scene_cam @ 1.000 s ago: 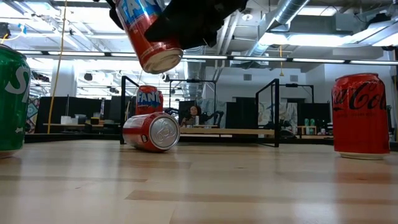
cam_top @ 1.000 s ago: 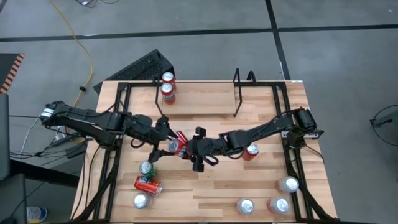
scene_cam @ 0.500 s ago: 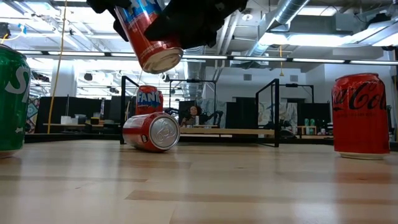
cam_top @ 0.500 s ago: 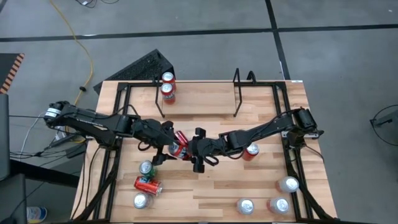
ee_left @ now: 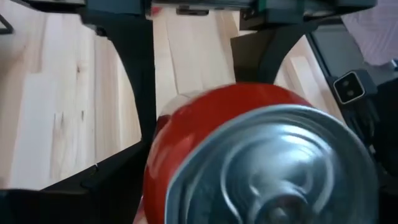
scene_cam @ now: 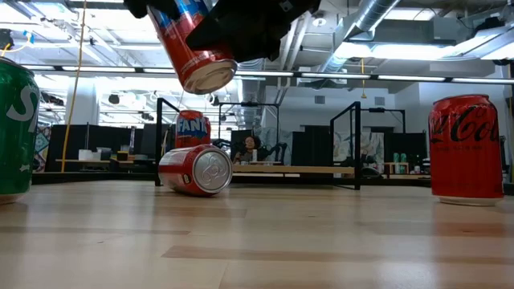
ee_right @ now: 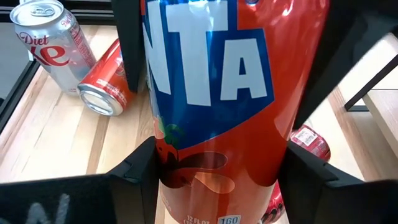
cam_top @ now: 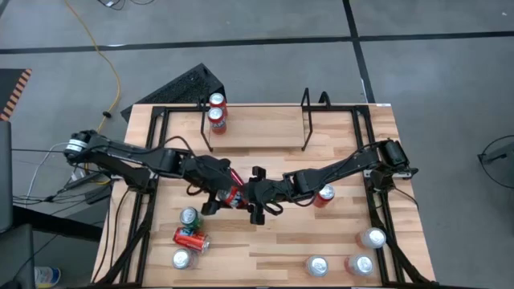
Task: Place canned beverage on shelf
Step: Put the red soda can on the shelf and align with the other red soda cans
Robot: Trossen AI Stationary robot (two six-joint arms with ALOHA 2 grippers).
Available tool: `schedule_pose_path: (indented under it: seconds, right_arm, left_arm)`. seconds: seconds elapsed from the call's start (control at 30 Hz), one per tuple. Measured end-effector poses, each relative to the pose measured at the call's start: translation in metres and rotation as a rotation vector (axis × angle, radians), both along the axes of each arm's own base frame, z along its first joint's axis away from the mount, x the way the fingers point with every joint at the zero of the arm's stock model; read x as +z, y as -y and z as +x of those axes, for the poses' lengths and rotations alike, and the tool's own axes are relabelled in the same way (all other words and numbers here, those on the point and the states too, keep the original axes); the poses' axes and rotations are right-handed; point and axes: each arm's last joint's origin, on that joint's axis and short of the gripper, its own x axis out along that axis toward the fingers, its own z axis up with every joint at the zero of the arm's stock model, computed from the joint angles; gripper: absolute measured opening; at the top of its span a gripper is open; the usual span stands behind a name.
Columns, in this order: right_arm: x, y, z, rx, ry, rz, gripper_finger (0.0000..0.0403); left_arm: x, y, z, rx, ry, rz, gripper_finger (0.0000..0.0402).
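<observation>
Centrally in the high view, the right hand (cam_top: pixel 241 198) pinches a red Fanta can (cam_top: pixel 234 195), tilted and lifted clear of the tabletop (cam_top: pixel 273 245). Meeting it from the frame's left, the left hand (cam_top: pixel 222 189) has its fingers spread wide on either side of that can's silver end. Toward the frame's upper middle, the shelf (cam_top: pixel 257 128) already carries two red cans (cam_top: pixel 216 111) at its left end.

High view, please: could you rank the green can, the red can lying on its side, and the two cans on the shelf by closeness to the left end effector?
From the left end effector:
1. Green can, just toward the table's front edge.
2. Red can lying on its side, beyond the green one.
3. Two cans on the shelf, at the far edge, left end.
</observation>
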Motion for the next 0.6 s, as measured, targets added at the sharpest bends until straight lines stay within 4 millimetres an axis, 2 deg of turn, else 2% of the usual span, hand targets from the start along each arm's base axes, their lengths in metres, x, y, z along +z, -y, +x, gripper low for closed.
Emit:
schedule_pose_path:
  seconds: [0.13,0.37,0.6]
  right_arm:
    - [-0.001,-0.001,-0.001,-0.001,-0.008,0.002,0.0230]
    - [0.001,0.000,-0.001,-0.014,-0.006,0.012,0.0230]
    - [0.002,0.000,-0.001,-0.020,-0.008,0.009,0.0230]
  left_arm:
    - [0.000,0.001,0.007,-0.005,-0.039,0.026,0.0343]
    - [0.015,0.000,0.008,0.021,-0.064,0.064,0.0309]
    - [0.024,0.000,0.006,0.017,-0.082,0.071,0.0321]
